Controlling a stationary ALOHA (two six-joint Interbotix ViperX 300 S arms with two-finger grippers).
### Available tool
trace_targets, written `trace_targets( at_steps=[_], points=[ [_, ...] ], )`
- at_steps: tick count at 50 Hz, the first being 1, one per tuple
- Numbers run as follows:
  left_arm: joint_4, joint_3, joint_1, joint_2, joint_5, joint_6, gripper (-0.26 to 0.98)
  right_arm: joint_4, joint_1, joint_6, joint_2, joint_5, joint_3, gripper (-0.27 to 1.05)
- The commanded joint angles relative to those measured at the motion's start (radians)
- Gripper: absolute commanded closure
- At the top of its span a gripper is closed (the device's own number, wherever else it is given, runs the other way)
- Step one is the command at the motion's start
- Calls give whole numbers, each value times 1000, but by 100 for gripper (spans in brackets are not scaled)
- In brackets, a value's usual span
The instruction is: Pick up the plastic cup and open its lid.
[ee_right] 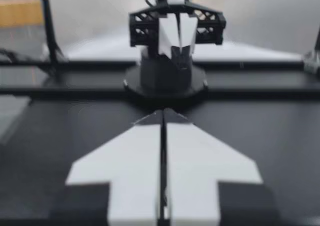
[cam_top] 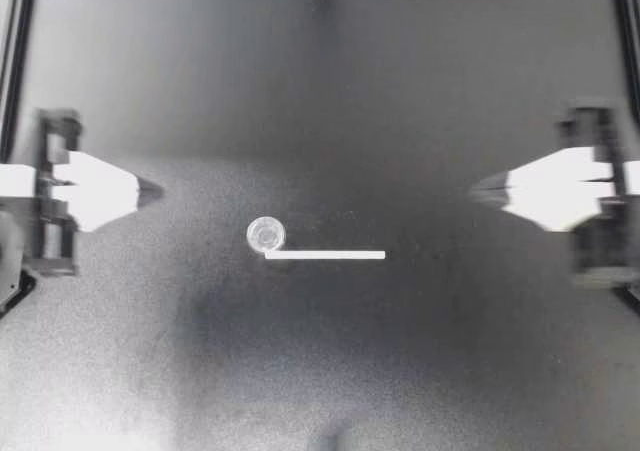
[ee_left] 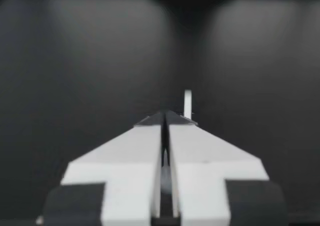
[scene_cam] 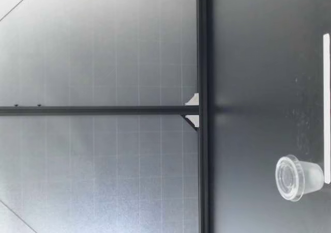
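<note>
My left gripper (cam_top: 152, 189) and my right gripper (cam_top: 478, 187) look just alike. Each one has two flat white fingers (ee_left: 130, 151) that get thin toward the front, like a paper arrow, with dark grey tips. A thin dark line runs between the fingers. Behind the fingers sits a black boxy frame (cam_top: 57, 239) with bars. Ahead of my right gripper, my left arm (ee_right: 167, 70) has a round dark base.

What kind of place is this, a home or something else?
Probably a lab test bench: a dark table edged by a black frame, my left pincer and my right pincer at its sides, and a lone plastic cup beside a white strip.
</note>
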Motion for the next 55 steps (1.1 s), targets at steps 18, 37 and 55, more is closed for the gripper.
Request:
trace_targets(
  at_steps=[18,37,55],
  points=[
    [-48,-23,3,209,-8,-6,52,0,-43,-3,451,-55,-250,98],
    [-34,-25,3,364,-123,17,22,0,-54,-2,650,-18,-383,98],
    [25,-117,-11,638,-252,15,22,0,-69,-2,778,97,-465,98]
  ],
)
